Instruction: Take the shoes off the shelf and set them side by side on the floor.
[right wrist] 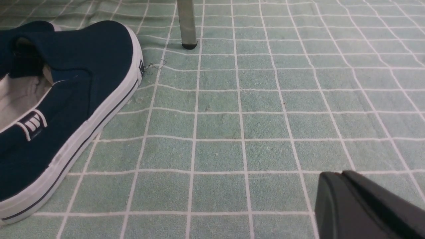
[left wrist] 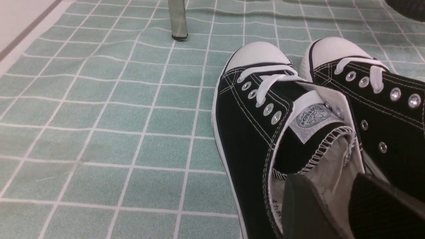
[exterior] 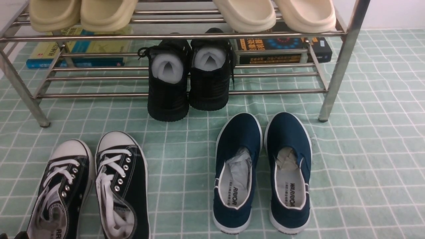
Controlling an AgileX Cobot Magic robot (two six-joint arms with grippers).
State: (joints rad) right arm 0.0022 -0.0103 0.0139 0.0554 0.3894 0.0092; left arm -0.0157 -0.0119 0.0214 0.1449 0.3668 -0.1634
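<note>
The left pincer (left wrist: 332,196), jaws parted, hovers at a black lace-up sneaker (left wrist: 252,139); navy slip-ons (exterior: 237,172) stuffed with paper (exterior: 240,166) stand side by side on the green gridded floor (exterior: 186,205) before the metal shelf (exterior: 99,95); the right pincer (right wrist: 345,176) is closed, near the floor.

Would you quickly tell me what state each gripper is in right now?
Left gripper: open, above the black sneaker, no grip visible.
Right gripper: closed, nothing visible in it.
</note>
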